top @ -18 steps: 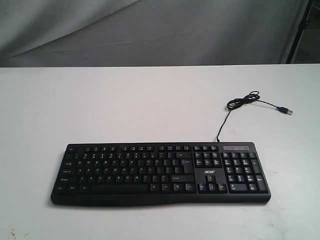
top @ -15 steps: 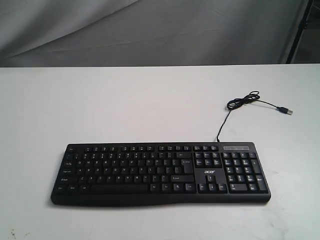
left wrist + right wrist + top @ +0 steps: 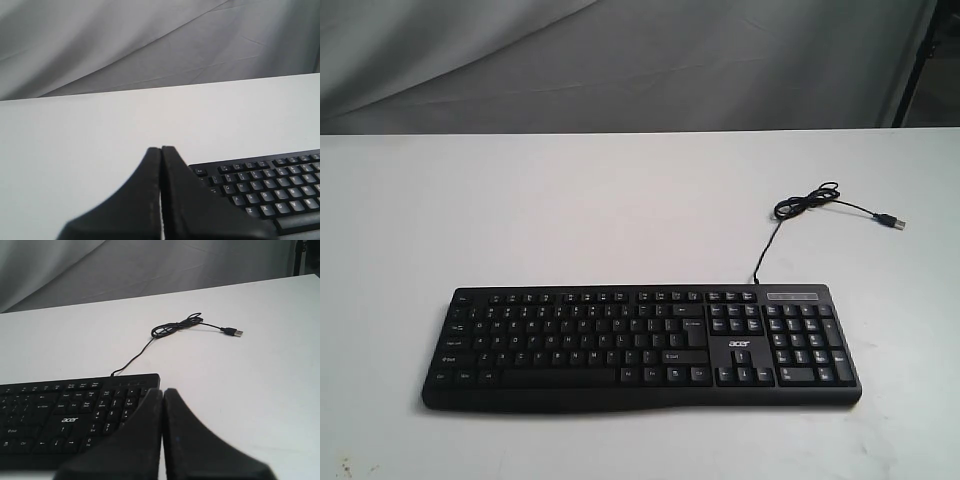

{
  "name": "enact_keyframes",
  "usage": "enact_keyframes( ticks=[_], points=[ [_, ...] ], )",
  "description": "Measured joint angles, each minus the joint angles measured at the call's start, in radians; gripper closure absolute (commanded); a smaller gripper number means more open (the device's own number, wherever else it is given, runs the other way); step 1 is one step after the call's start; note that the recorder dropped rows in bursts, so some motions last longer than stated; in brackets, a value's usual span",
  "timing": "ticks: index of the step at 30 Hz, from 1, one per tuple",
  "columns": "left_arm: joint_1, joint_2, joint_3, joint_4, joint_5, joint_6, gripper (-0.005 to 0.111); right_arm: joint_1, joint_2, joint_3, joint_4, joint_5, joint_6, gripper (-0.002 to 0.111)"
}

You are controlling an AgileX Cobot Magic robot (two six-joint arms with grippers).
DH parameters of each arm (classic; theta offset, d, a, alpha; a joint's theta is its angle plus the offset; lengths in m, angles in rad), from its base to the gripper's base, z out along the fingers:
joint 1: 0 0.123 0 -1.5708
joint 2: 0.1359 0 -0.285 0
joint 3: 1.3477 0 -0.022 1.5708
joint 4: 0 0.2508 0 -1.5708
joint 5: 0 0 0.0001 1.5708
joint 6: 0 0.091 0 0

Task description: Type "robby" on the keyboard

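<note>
The black keyboard (image 3: pixel 640 345) lies flat near the front of the white table (image 3: pixel 570 210), its number pad and white "acer" logo on the right. Its thin black cable (image 3: pixel 807 203) coils behind the right end and stops at a loose USB plug (image 3: pixel 892 222). Neither arm shows in the exterior view. In the left wrist view my left gripper (image 3: pixel 161 149) is shut and empty, by the Esc corner of the keyboard (image 3: pixel 270 182). In the right wrist view my right gripper (image 3: pixel 162 390) is shut and empty, at the number-pad end of the keyboard (image 3: pixel 75 415).
A grey cloth backdrop (image 3: pixel 620 60) hangs behind the table. A dark stand leg (image 3: pixel 920 50) rises at the far right. Small dark specks (image 3: pixel 342 468) mark the table's front left corner.
</note>
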Motion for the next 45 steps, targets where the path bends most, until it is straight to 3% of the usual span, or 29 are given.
enact_keyframes(
  ticks=[8,14,22,30,32,34,39,42,45],
  points=[
    [0.000,0.000,0.000,0.000,0.000,0.000,0.107,0.000,0.000,-0.006,0.000,0.030,0.000,0.108],
    [0.000,0.000,0.000,0.000,0.000,0.000,0.107,0.000,0.031,-0.218,-0.014,0.148,0.013,0.108],
    [0.000,0.000,0.000,0.000,0.000,0.000,0.107,0.000,0.350,-0.614,-0.027,0.246,0.013,0.108],
    [0.000,0.000,0.000,0.000,0.000,0.000,0.107,0.025,0.654,-0.777,-0.016,0.283,0.078,0.108],
    [0.000,0.000,0.000,0.000,0.000,0.000,0.107,0.079,0.696,-0.777,-0.013,0.285,0.116,0.108],
    [0.000,0.000,0.000,0.000,0.000,0.000,0.107,0.203,0.754,-0.779,-0.011,0.257,0.124,0.108],
    [0.000,0.000,0.000,0.000,0.000,0.000,0.107,0.611,1.082,-0.806,-0.009,0.176,0.025,0.108],
    [0.000,0.000,0.000,0.000,0.000,0.000,0.107,0.714,1.333,-0.959,-0.005,0.211,-0.073,0.108],
    [0.000,0.000,0.000,0.000,0.000,0.000,0.107,0.735,1.563,-1.160,0.037,0.274,-0.188,0.108]
  ],
)
